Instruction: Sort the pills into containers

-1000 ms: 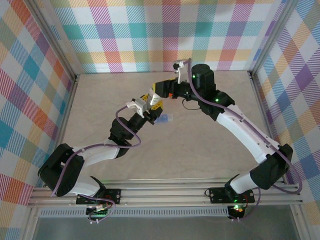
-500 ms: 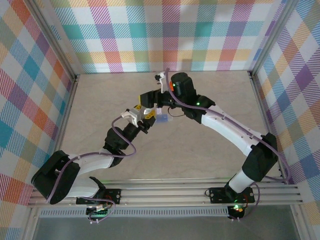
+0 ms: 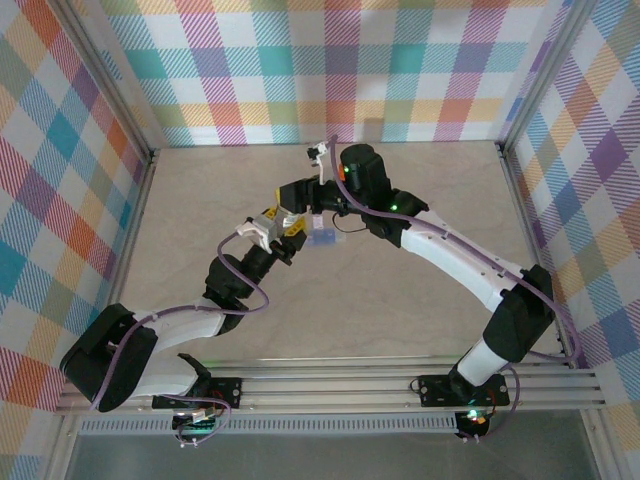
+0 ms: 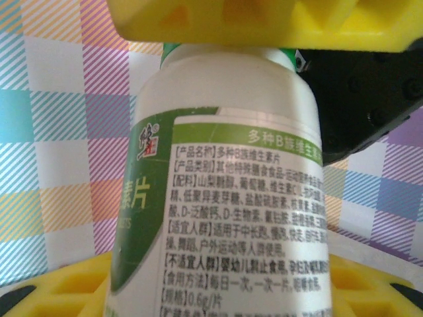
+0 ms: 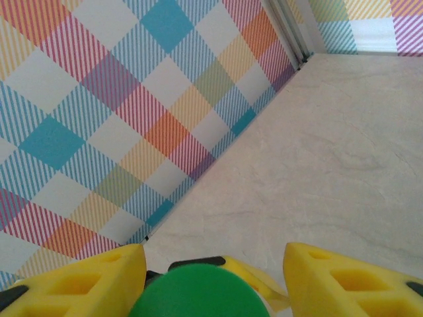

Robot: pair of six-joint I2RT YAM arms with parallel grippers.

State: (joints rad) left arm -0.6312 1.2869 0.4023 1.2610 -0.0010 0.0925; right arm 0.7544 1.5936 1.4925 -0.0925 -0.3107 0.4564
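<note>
Pale-blue translucent pill-box strip (image 3: 326,238); left pincer (image 3: 283,224) clamped on white bottle (image 4: 225,172); right pincer (image 5: 215,259) apart, straddling green cap (image 5: 198,294).

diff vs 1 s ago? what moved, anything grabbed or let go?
The right gripper swung left to the left gripper; its fingers now sit either side of the green cap of the white bottle, not clamped. The left gripper drifted slightly left with the bottle. Unchanged: the left grip on the bottle; the pill box has not moved.
</note>
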